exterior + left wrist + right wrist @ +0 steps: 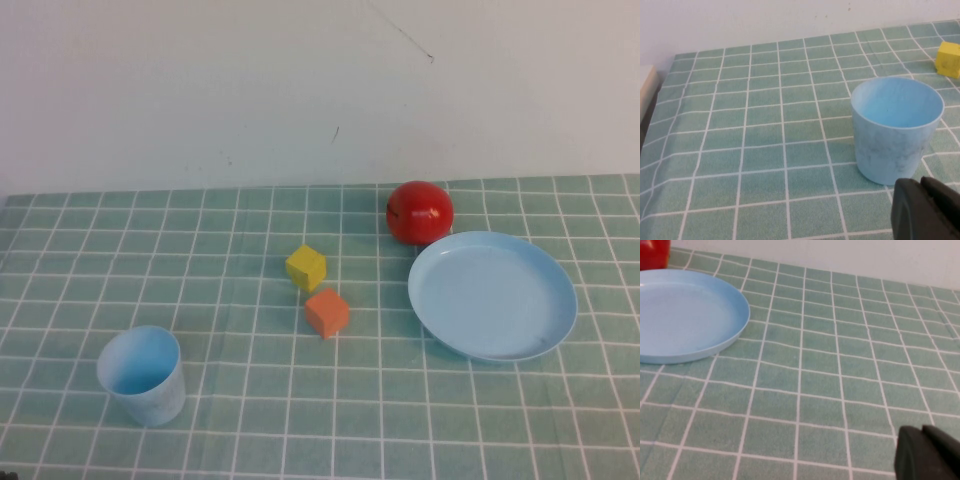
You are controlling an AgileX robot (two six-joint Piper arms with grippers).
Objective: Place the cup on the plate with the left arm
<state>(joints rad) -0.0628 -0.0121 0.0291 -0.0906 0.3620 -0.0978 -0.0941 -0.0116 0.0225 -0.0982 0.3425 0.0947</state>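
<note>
The light-blue cup [142, 374] stands upright and empty at the near left of the table. It shows close in the left wrist view [896, 128]. The light-blue plate [492, 294] lies flat at the right, empty; part of it also shows in the right wrist view [687, 315]. My left gripper [920, 183] is shut and empty, well above the table near the cup and not touching it. My right gripper [922, 430] is shut and empty, over bare cloth well away from the plate. Neither gripper shows in the high view.
A red apple [420, 211] sits right behind the plate. A yellow cube [306, 267] and an orange cube [327, 312] lie mid-table between cup and plate. A green checked cloth [230, 250] covers the table; a white wall stands behind.
</note>
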